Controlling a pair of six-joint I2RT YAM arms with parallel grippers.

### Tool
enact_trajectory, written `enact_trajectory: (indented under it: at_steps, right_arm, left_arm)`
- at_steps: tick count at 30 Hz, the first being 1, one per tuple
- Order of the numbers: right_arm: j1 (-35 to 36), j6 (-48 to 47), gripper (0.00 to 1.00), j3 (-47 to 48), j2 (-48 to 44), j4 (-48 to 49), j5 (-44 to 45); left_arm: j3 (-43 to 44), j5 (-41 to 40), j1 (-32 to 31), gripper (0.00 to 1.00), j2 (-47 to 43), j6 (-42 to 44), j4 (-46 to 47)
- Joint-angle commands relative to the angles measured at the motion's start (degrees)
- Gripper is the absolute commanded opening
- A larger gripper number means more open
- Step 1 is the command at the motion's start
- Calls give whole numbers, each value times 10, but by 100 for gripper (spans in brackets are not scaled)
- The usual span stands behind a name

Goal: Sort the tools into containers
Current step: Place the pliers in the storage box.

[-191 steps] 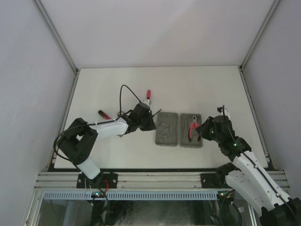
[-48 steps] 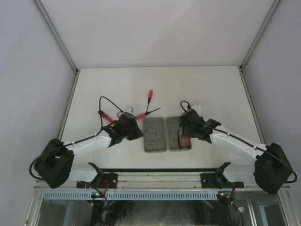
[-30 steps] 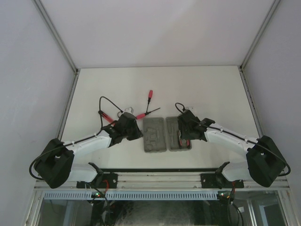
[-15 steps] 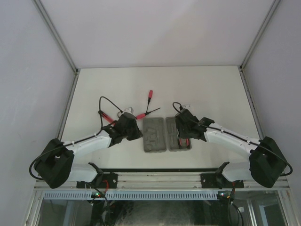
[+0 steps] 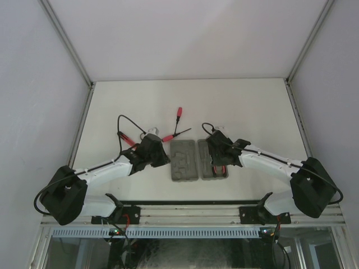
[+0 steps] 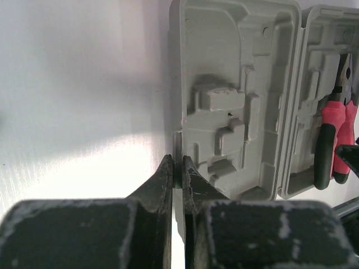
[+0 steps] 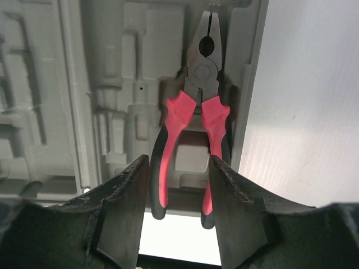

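Note:
Two grey trays lie side by side: the left tray and the right tray. Red-and-black pliers lie in a recess of the right tray. My left gripper is shut on the left rim of the left tray. My right gripper is open just above the right tray, its fingers either side of the pliers' handles. Two screwdrivers lie on the table: one far, one near the trays; another red-and-black tool lies left. A dark ring shows partly beside my left gripper.
The white table ends at grey walls on three sides and a metal rail in front. A black cable loops above the left wrist. In the left wrist view the right tray and the pliers lie at the right.
My right gripper has slid left over the right tray and now covers most of the pliers from above. The left arm and the trays have stayed put over the last second.

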Motion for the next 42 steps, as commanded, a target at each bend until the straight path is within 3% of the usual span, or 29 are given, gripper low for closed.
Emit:
enact_trajectory:
  at_steps: [1,17,27,42]
  right_arm:
    - [1,-6,45,18,25,25,0]
    - [-35,-36,32,28,44,80,5]
    - [-31,-38,33,37,4,44,24]
    - [-38,-46,24,38,53,23,6]
  left_arm:
    - [6,-11,3,0,-20,-10,3]
    - [6,-4,3,0,-18,-6,1]
    - [5,-14,3,0,-26,-9,-7]
    - [8,-13,3,0,-24,-9,-9]
